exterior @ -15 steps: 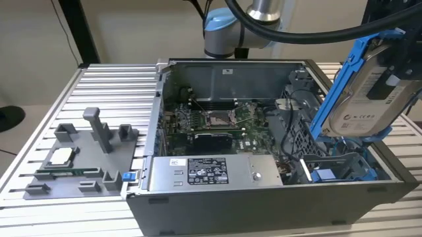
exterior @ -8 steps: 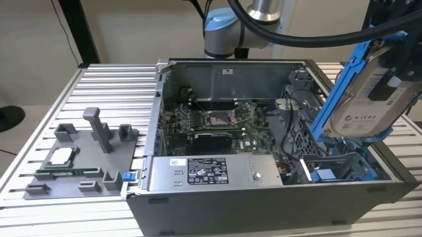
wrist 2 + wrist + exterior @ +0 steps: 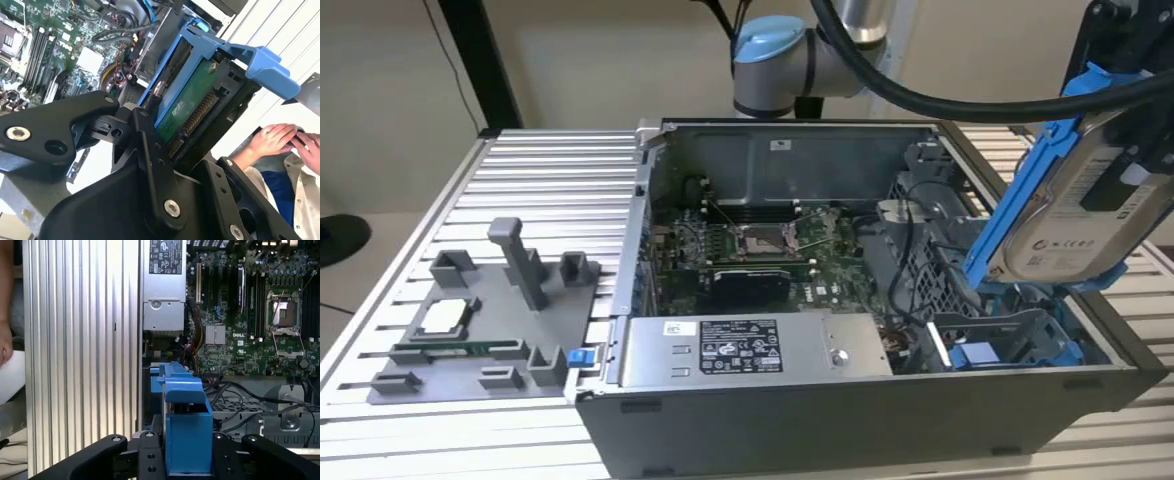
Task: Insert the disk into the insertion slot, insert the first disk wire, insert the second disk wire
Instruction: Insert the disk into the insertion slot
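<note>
Tool [image 3: 184, 455] clamps the disk [image 3: 1087, 210] by its blue carrier [image 3: 185, 415], held upright just above the insertion slot [image 3: 1001, 335] at the exterior view's right. Squaring the carrier to the slot's blue rails [image 3: 971, 356] and clearing nearby cables [image 3: 250, 393] should keep it from jamming.

Arm [image 3: 781, 50] raised, gripper [image 3: 186, 452] pointing down — jaws clamped (on the disk [image 3: 1087, 200]).

Beige wall [image 3: 587, 60] behind, a ribbed aluminium table [image 3: 547, 170], and a black post [image 3: 478, 60].
</note>
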`<state>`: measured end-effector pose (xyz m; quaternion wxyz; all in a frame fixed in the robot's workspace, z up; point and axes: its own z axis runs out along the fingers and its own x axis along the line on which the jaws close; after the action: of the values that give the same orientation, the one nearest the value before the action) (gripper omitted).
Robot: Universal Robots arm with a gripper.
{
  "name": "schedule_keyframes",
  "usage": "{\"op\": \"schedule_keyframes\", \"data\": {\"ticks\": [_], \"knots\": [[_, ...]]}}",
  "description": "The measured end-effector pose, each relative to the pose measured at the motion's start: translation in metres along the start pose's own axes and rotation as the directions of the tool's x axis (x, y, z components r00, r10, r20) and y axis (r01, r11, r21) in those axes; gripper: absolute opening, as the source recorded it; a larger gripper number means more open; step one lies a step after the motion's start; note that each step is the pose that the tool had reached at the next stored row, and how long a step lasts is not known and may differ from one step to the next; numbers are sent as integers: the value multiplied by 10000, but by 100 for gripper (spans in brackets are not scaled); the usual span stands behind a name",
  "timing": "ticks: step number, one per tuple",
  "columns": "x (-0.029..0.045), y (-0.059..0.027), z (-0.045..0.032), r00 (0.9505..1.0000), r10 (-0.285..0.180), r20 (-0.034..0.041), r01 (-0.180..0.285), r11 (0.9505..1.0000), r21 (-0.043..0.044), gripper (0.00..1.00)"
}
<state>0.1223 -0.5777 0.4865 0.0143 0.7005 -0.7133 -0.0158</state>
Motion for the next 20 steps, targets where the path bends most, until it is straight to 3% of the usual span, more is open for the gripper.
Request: {"op": "schedule_keyframes", "data": {"ticks": [10,20], "knots": [[2,-42,145,10000,0,1,0,10000,0,0],[2,-45,174,10000,0,1,0,10000,0,0]]}}
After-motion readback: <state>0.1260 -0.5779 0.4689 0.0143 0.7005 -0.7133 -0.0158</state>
